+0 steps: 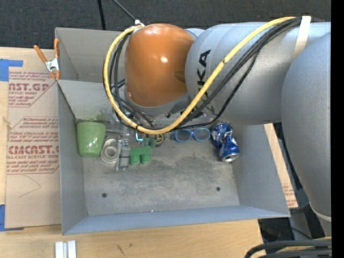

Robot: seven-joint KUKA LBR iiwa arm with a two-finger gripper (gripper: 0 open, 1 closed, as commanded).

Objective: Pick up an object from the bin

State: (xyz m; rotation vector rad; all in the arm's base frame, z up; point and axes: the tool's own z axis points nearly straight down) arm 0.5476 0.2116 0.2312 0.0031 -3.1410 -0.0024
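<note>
My gripper (124, 153) reaches down into the left middle of the bin, under the arm's orange cover. It stands between a small clear round thing (110, 151) on its left and a green blocky thing (142, 155) on its right, close against both. A light green cup (89, 137) lies on its side further left, by the bin's left wall. Whether anything is gripped is hidden from me.
A pair of blue-framed glasses (191, 135) lies right of the gripper, partly under the arm. A crushed blue can (224, 142) lies further right. The arm and its yellow cable cover the back of the bin. Bare floor shows along the front.
</note>
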